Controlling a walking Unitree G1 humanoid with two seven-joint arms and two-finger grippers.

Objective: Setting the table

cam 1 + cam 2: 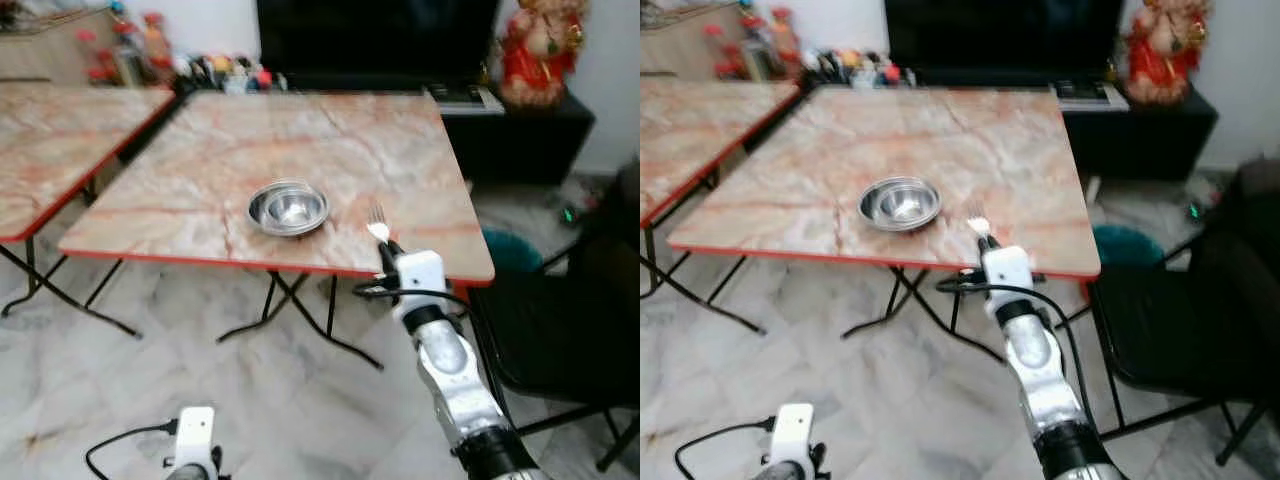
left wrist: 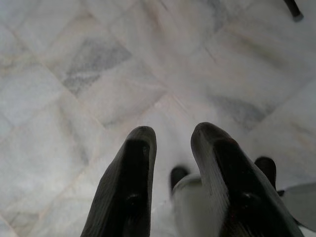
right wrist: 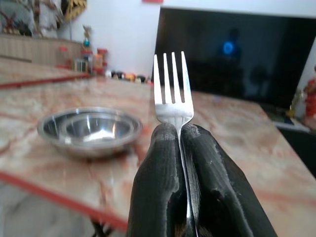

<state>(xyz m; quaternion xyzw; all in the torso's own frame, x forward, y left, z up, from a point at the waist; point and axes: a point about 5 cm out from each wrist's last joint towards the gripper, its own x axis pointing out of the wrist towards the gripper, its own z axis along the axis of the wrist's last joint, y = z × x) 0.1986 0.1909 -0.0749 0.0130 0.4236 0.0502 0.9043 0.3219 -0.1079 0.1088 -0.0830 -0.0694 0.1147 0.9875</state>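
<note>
Two fingers of right gripper (image 3: 180, 129) clenched on fork (image 3: 171, 89), handle partly hidden, at table (image 1: 250, 150) edge near steel bowls (image 1: 288, 207). Left gripper (image 2: 173, 143) low over floor, fingers apart, holding nothing.

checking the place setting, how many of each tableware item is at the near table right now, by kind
Steel bowls, on the near table: 2
Fork, tines up, pinched in the right gripper at the table's front edge: 1
Total: 3
The left gripper hangs over the floor holding nothing.
</note>
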